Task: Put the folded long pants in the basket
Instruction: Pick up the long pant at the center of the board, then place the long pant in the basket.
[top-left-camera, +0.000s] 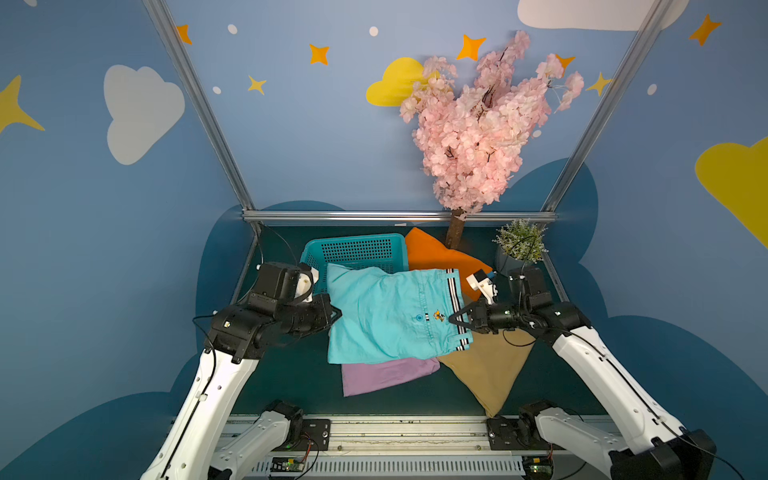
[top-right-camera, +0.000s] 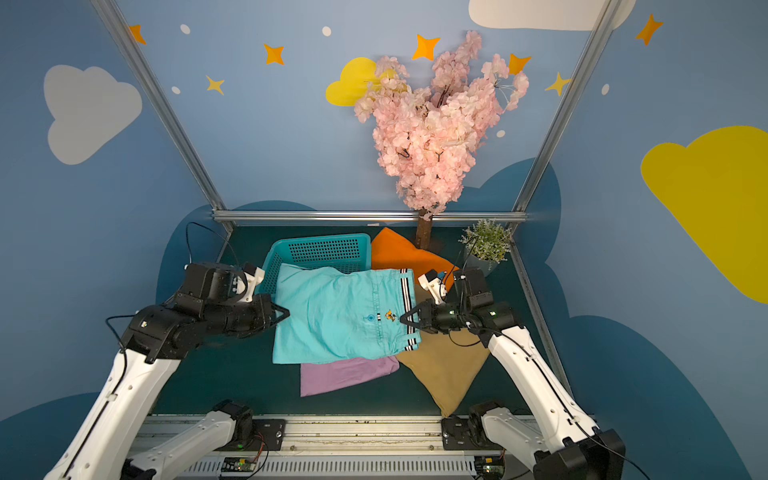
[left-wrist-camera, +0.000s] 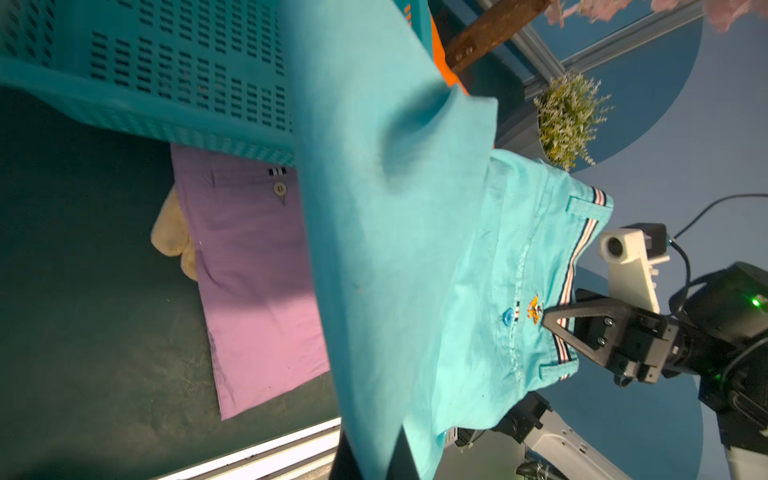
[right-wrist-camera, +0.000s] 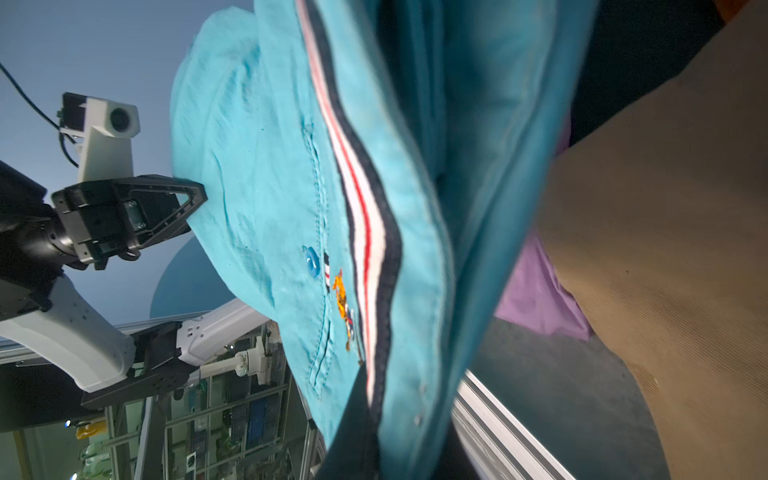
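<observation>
Teal pants (top-left-camera: 386, 316) hang stretched above the bench (top-left-camera: 291, 386) at the near edge of the basket (top-left-camera: 357, 251), left fingers (top-left-camera: 337, 312) clamped on the leg end and right fingers (top-left-camera: 452, 322) on the waist end, so carry both ends forward level, lower inside the walls, then release.

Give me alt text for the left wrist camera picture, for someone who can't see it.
The teal pants are held up across the frame, their striped waistband pinched in the right gripper. Below them, lilac pants lie on the dark table, partly over a cream glove, near the teal basket.
</observation>
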